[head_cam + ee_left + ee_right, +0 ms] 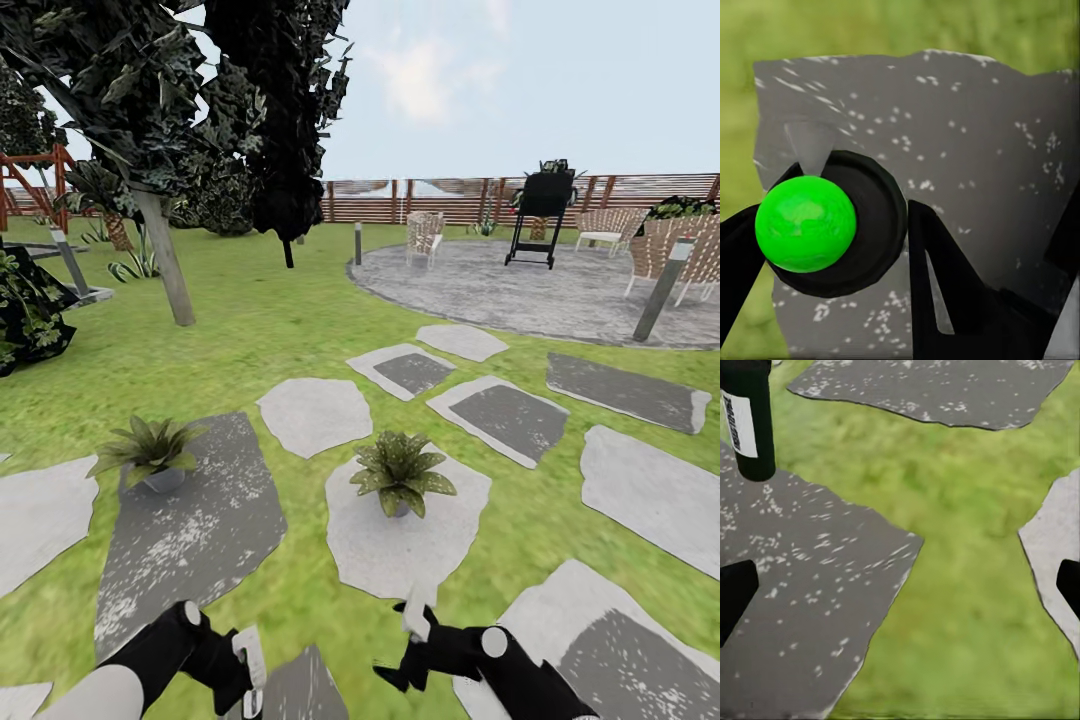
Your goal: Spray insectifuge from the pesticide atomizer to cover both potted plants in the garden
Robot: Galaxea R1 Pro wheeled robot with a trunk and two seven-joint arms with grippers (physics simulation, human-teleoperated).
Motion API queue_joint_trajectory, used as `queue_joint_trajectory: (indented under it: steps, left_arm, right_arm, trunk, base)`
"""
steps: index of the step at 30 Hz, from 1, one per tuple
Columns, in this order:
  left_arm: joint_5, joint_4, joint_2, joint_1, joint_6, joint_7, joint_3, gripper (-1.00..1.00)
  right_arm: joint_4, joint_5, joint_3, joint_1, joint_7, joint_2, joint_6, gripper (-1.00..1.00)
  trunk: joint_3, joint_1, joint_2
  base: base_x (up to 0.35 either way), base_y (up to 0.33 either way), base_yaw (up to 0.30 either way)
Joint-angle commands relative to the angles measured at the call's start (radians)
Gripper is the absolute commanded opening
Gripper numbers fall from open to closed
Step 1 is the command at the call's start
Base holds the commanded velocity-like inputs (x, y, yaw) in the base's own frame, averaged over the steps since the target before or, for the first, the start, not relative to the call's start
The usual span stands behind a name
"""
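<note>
Right tool (pixel 901 586) spread wide, fingertips far apart, nothing between them but grass (pixel 960 585) and dark stone (pixel 802 600). Not holding anything.

Atomizer (pixel 748 420) seen in the right wrist view as a dark cylinder with a white label, long axis upright, base at about the edge of the dark stone. Hard to tell whether standing on the stone or just off it. Lies outside the gap of the right tool, off to one finger's side and a little ahead, not lined up between the fingers. In the head view a pale part of the gripper itself pokes up on the right tool, close in front of the trunk.

Left tool (pixel 245 672) low over the dark stone, at the bottle, with its fingers around it. Spread of its fingers cannot be told: in the left wrist view, the bottle's black round part with a bright green ball (pixel 805 223) sits between them.

Judged nearer by a clear margin: the left arm. Probably called for next: with the bottle firm in the left fingers, carrying it toward the plants to spray.

Two plants ahead, each on its own stone: left plant (pixel 150 450), right plant (pixel 400 472), well apart. Spraying not yet begun, by the look of it.
</note>
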Motion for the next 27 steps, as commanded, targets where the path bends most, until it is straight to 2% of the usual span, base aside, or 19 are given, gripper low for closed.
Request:
queue_joint_trajectory:
  steps: [1,3,4,7,9,13,16,20,27]
  left_arm:
    - [-0.012,-0.002,-0.003,-0.001,0.008,-0.01,0.003,-1.0]
    - [-0.033,-0.003,-0.013,-0.002,0.013,-0.017,0.004,-1.0]
    - [-0.038,-0.004,-0.021,-0.003,0.019,-0.019,0.004,-1.0]
    - [-0.043,-0.003,-0.036,-0.002,0.027,-0.021,0.003,-1.0]
    - [-0.042,-0.003,-0.04,-0.001,0.028,-0.022,0.0,-1.0]
    - [-0.038,-0.005,-0.05,0.001,0.024,-0.022,-0.036,-1.0]
    - [-0.037,-0.006,-0.061,0.001,0.017,-0.022,-0.042,-1.0]
    - [-0.037,-0.007,-0.094,0.001,0.013,-0.022,-0.043,-1.0]
    - [-0.03,-0.01,-0.136,0.001,0.013,-0.011,-0.042,-1.0]
  right_arm:
    - [-0.017,0.021,0.002,-0.001,0.02,0.001,0.01,1.0]
    - [-0.046,0.038,0.002,-0.001,0.056,0.018,0.032,1.0]
    - [-0.052,0.042,0.004,-0.001,0.063,0.03,0.036,-1.0]
    - [-0.062,0.057,0.005,-0.002,0.07,0.045,0.042,-1.0]
    - [-0.065,0.101,0.008,-0.012,0.072,0.065,0.065,-1.0]
    - [-0.07,0.141,0.011,-0.019,0.073,0.083,0.081,-1.0]
    - [-0.07,0.146,0.011,-0.02,0.073,0.098,0.083,-1.0]
    - [-0.07,0.147,0.011,-0.021,0.073,0.109,0.084,-1.0]
    - [-0.07,0.147,0.011,-0.024,0.073,0.116,0.083,-1.0]
  trunk:
    - [-0.001,0.0,0.0]
    - [-0.001,0.0,0.0]
    - [-0.001,0.0,0.0]
    - [-0.001,0.0,0.0]
    - [-0.001,0.0,0.0]
    - [-0.001,0.0,0.0]
    - [-0.001,0.0,0.0]
    - [-0.001,0.0,0.0]
    - [-0.001,0.0,0.0]
  base:
    - [0.0,0.0,0.0]
    - [0.0,0.0,0.0]
    - [0.0,0.0,0.0]
    - [0.0,0.0,0.0]
    - [0.0,0.0,0.0]
    - [0.0,0.0,0.0]
    - [0.0,0.0,0.0]
    - [0.0,0.0,0.0]
    - [0.0,0.0,0.0]
